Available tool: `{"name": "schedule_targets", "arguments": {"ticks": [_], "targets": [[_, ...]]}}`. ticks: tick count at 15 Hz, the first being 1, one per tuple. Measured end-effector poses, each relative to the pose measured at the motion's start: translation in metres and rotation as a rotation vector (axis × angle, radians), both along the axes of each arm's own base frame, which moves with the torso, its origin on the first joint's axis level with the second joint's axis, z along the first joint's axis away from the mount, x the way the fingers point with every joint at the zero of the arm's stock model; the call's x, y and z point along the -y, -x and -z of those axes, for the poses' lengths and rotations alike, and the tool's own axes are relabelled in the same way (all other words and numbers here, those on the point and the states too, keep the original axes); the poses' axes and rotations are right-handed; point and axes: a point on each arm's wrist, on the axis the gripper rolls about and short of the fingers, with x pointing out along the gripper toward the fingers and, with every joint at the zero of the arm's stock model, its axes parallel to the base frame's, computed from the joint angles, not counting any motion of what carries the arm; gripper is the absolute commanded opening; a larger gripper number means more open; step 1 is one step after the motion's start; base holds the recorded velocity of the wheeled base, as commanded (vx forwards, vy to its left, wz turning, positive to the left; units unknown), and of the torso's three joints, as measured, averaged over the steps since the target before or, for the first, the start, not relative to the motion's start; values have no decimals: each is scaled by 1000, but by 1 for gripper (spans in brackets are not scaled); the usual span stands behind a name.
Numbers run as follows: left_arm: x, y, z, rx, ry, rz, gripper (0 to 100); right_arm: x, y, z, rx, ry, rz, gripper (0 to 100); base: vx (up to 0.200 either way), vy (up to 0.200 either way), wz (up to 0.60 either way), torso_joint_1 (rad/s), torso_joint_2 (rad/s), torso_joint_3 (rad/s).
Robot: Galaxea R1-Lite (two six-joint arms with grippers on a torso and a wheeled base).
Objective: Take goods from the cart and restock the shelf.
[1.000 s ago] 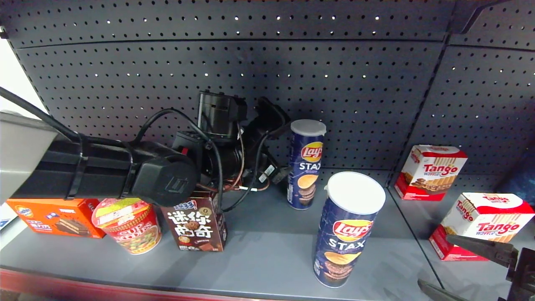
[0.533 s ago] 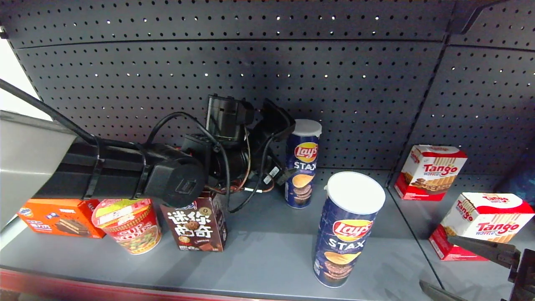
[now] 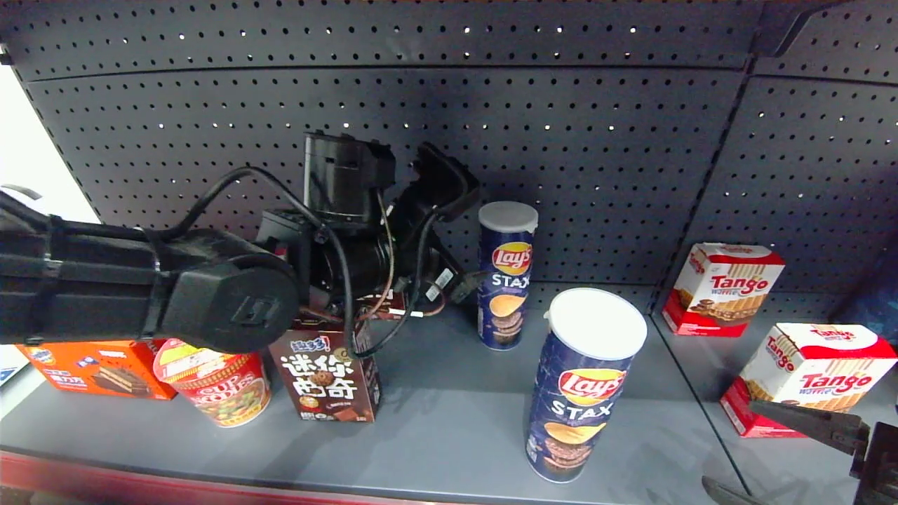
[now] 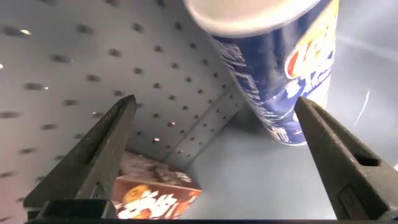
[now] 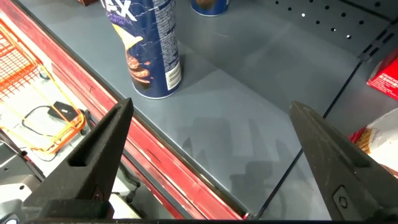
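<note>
Two tall blue chip cans stand upright on the grey shelf point(image 3: 435, 421). The back can point(image 3: 506, 273) is close to the pegboard; the front can point(image 3: 586, 386) is nearer the edge. My left arm's wrist point(image 3: 365, 238) hangs just left of the back can, above the shelf. In the left wrist view my left gripper point(image 4: 216, 104) is open, and the back can point(image 4: 280, 74) stands ahead of it, untouched, off toward one finger. My right gripper point(image 3: 761, 452) is open and empty at the shelf's front right, with the front can point(image 5: 152, 50) beyond it.
A cup of noodles point(image 3: 217, 382), a brown cookie box point(image 3: 330, 379) and an orange box point(image 3: 91, 368) line the left of the shelf under my left arm. Two red and white wafer boxes point(image 3: 722, 287) point(image 3: 814, 375) sit right of a divider. An orange cart point(image 5: 18, 68) is below the red shelf lip.
My left arm has drawn back to the left and risen, away from the back can. That can went from slightly tilted to upright. The right gripper has hardly moved.
</note>
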Motion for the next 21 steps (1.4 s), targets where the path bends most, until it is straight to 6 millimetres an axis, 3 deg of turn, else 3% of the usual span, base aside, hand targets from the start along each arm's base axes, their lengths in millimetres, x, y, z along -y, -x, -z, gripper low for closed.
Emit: {"name": "schedule_targets", "arguments": {"ticks": [6,13,15,21], "targets": [[-40,35,-49,92,82,-46,100,0,0,1,-4,3,1,100,0,0,0,0,0,0],[-112,92,-51,102,86,-159,100,-5,-15,-14,15,-14,67,100,0,0,0,0,0,0],[-124,105,-53,117,93,-185,100,-8,-24,-21,26,2,152,100,0,0,0,0,0,0],[-142,137,-57,158,150,-251,100,-16,-30,-26,10,25,138,100,0,0,0,0,0,0]]}}
